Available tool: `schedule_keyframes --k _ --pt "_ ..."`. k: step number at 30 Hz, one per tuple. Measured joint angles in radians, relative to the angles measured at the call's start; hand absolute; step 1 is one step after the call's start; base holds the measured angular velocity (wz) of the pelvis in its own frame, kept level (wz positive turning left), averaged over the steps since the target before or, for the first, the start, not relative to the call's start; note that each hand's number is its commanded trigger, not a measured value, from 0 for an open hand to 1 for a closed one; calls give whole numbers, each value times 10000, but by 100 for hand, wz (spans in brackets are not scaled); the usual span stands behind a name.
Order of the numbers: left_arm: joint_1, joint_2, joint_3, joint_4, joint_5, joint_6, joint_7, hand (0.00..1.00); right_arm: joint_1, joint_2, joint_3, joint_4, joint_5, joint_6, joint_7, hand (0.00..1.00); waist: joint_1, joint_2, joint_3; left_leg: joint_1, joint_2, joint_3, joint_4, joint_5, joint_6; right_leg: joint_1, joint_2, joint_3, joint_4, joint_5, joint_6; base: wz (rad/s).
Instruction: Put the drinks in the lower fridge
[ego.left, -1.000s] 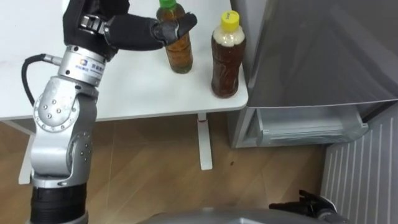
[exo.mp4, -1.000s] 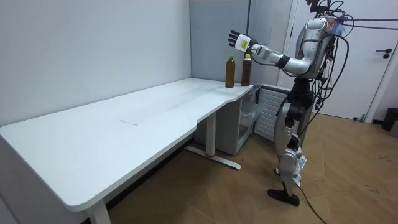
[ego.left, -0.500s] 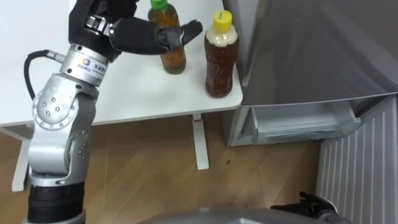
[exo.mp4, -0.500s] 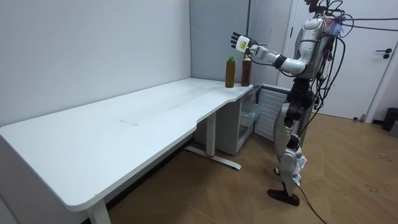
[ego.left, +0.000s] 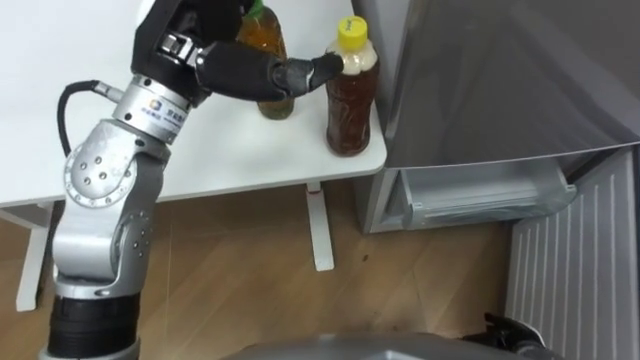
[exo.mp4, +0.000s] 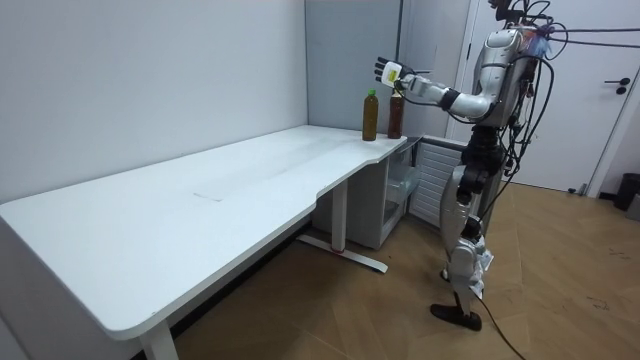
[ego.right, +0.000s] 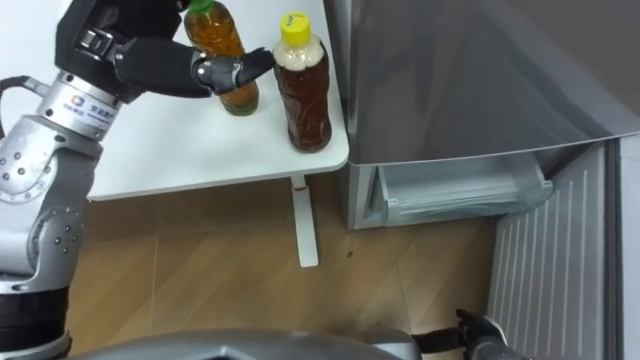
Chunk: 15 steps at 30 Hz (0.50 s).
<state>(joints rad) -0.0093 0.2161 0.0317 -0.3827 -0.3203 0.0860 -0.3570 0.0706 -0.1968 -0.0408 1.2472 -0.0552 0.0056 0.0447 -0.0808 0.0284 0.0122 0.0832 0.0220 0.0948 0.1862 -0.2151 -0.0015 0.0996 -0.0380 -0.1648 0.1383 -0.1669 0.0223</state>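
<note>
The left hand (ego.left: 235, 68) has moved from the green-cap bottle (ego.left: 262, 30) to the yellow-cap bottle (ego.left: 350, 100), fingers wide and holding nothing, so it probably grabs that one first.

Left arm reaches forward, left hand (ego.left: 240, 70) raised with fingers extended; right hand (ego.left: 508, 330) hangs low.

The green-capped bottle (ego.right: 218, 35) is partly hidden behind the left robot hand (ego.left: 230, 68), and the top edge clips its cap. The upper part of that robot hand runs off the top edge too. At the lower right edge the right robot hand (ego.right: 482, 335) shows as a dark sliver, the rest cut off. The fridge (ego.left: 500, 80) runs out at the top, and the bench (ego.left: 220, 150) at the left.
</note>
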Motion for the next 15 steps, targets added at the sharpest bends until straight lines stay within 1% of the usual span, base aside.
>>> schedule_keyframes --k 4,12,13,14,15 --pt "0 0 -103 312 3 26 3 0 -1 0 61 41 -258 106 -125 0 -1 34 -10 -12 6 5 -4 0 0 -4 8 -4 -7 0 0 0" --pt "1 9 -808 524 -2 147 48 0 -22 -31 628 72 -305 274 -268 0 1 -5 14 27 5 7 -11 0 0 23 8 -1 -7 0 0 0" --pt "0 6 -850 638 -16 180 45 0 -33 -30 639 66 -297 364 -273 0 0 -40 35 35 5 2 -11 0 0 23 9 -5 -2 0 0 0" --pt "0 6 -855 783 -20 197 45 0 -45 -28 649 63 -298 402 -261 0 2 -27 27 38 6 1 -9 0 0 23 9 -5 0 0 0 0" --pt "0 6 -855 868 -28 198 48 0 -45 -29 655 64 -295 406 -249 0 19 -69 51 38 7 7 -9 0 0 19 9 1 1 0 0 0"
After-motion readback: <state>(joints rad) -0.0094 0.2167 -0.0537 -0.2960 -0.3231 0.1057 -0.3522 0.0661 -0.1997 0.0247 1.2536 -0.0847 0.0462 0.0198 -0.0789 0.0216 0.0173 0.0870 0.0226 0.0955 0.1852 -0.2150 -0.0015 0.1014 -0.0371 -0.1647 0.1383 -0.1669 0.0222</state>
